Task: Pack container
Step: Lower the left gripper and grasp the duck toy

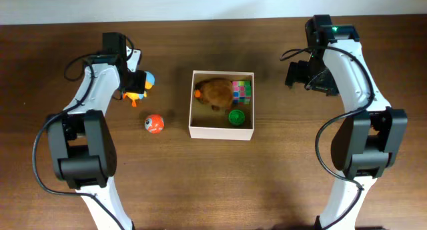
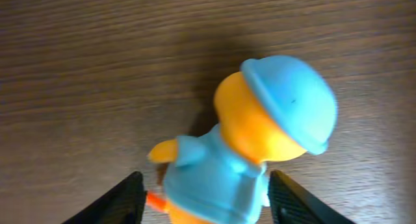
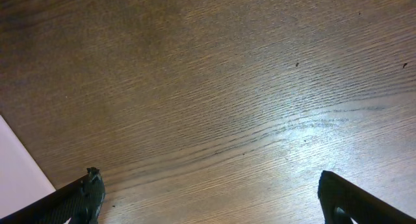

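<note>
The container [image 1: 221, 132] is a square white-walled box at mid-table. It holds a brown plush toy [image 1: 217, 90], a coloured puzzle cube [image 1: 241, 90] and a green ball [image 1: 237, 117]. A yellow duck toy in a blue cap and jacket [image 1: 139, 87] lies on the table left of the box. In the left wrist view the duck [image 2: 260, 139] sits between my left gripper's [image 2: 207, 198] fingers, which are open with small gaps on both sides. My right gripper [image 3: 208, 198] is wide open and empty over bare wood right of the box [image 1: 300, 73].
An orange and white ball toy [image 1: 154, 123] lies on the table between the duck and the box's front left corner. A white edge, likely the box's wall [image 3: 16, 169], shows at the left of the right wrist view.
</note>
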